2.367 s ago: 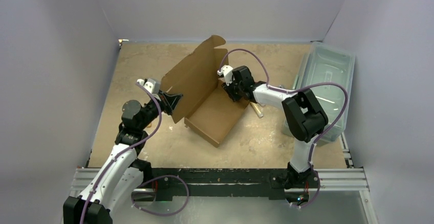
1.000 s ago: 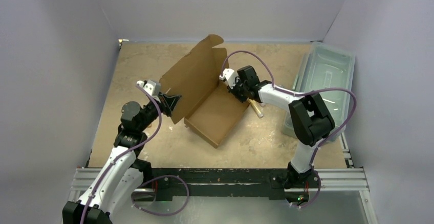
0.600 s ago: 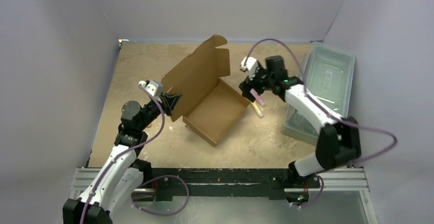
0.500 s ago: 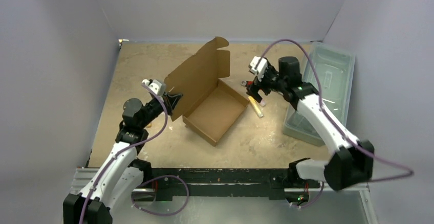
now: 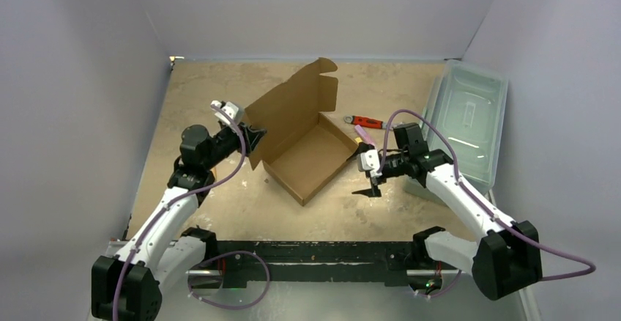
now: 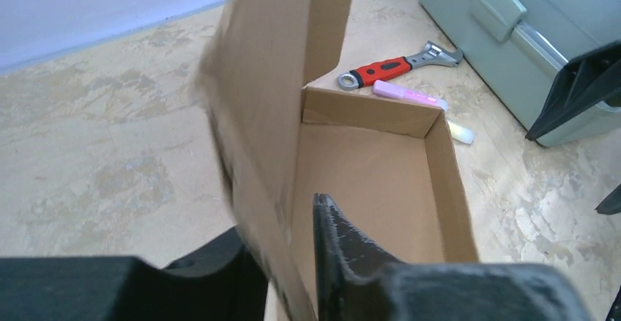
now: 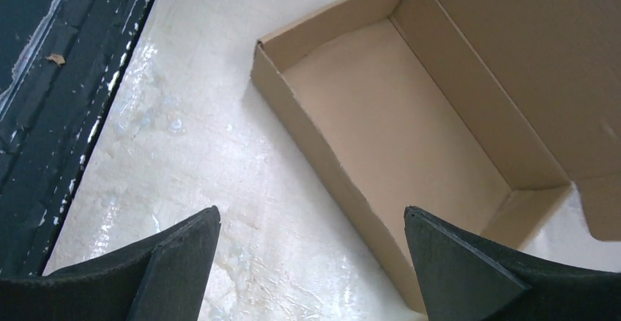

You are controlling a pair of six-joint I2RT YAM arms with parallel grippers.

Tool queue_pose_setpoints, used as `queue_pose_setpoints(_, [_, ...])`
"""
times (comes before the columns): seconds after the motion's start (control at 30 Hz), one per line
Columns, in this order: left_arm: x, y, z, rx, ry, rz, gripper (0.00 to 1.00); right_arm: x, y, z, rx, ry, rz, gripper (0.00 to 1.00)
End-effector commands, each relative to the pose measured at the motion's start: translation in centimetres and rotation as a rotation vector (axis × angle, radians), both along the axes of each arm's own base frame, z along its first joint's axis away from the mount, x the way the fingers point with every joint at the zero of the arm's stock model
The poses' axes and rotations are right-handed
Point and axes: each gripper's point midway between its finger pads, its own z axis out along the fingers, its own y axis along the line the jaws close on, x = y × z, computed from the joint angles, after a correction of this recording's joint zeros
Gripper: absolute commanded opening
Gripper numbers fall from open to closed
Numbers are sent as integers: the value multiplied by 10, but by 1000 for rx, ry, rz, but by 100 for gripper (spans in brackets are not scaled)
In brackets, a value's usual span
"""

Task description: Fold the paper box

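The paper box point(image 5: 307, 157) is brown cardboard, a shallow open tray with its lid flap point(image 5: 291, 108) standing up along the left side. My left gripper point(image 5: 253, 136) is at the lid's near-left edge. In the left wrist view the flap point(image 6: 271, 64) runs between the fingers of the left gripper point(image 6: 282, 218), with a narrow gap beside the right finger point(image 6: 329, 226). My right gripper point(image 5: 362, 168) hovers wide open just right of the tray, holding nothing. The right wrist view has the right gripper point(image 7: 311, 211) above bare table beside the tray's point(image 7: 395, 123) near wall.
A red-handled wrench point(image 5: 364, 122) and a pink marker point(image 5: 364, 136) lie right of the box, with a pale yellow stick point(image 6: 460, 132) by them. A translucent grey-green bin point(image 5: 465, 116) stands at the right. The black rail point(image 7: 44, 101) runs along the near edge.
My right gripper let go of the box's right wall, opened wide and drew back to the near right. The left jaws have parted slightly. The lid and box shifted a little.
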Motion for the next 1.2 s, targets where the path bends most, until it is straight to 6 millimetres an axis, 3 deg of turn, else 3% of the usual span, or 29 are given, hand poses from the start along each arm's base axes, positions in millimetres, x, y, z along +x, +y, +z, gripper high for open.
queue_pose_setpoints(0.0, [1, 8, 13, -47, 3, 70, 28, 11, -3, -4, -21, -89, -4, 98])
queue_pose_setpoints(0.13, [-2, 13, 7, -67, 28, 110, 36, 13, -4, -6, -30, -88, -13, 98])
queue_pose_setpoints(0.23, [3, 30, 13, -94, 52, 231, 50, 21, -5, -3, -37, -64, -65, 99])
queue_pose_setpoints(0.33, [12, 61, 24, -131, 119, 450, 71, 51, -7, 14, -12, 11, -270, 99])
queue_pose_setpoints(0.43, [11, 80, 21, -127, 214, 576, 80, 82, -12, 29, 30, 120, -479, 99])
queue_pose_setpoints(0.63, [-4, 101, 15, -50, 284, 678, 80, 123, -32, 29, 56, 232, -751, 88])
queue_pose_setpoints(0.8, [-20, 104, 16, -45, 230, 660, 80, 155, -56, 22, 47, 226, -982, 74])
queue_pose_setpoints(0.97, [-26, 113, 6, -10, 200, 683, 81, 174, -68, -4, -45, 270, -1088, 48])
queue_pose_setpoints(1.17, [-30, 111, 11, 1, 187, 662, 81, 198, -83, -33, -156, 259, -1178, 39])
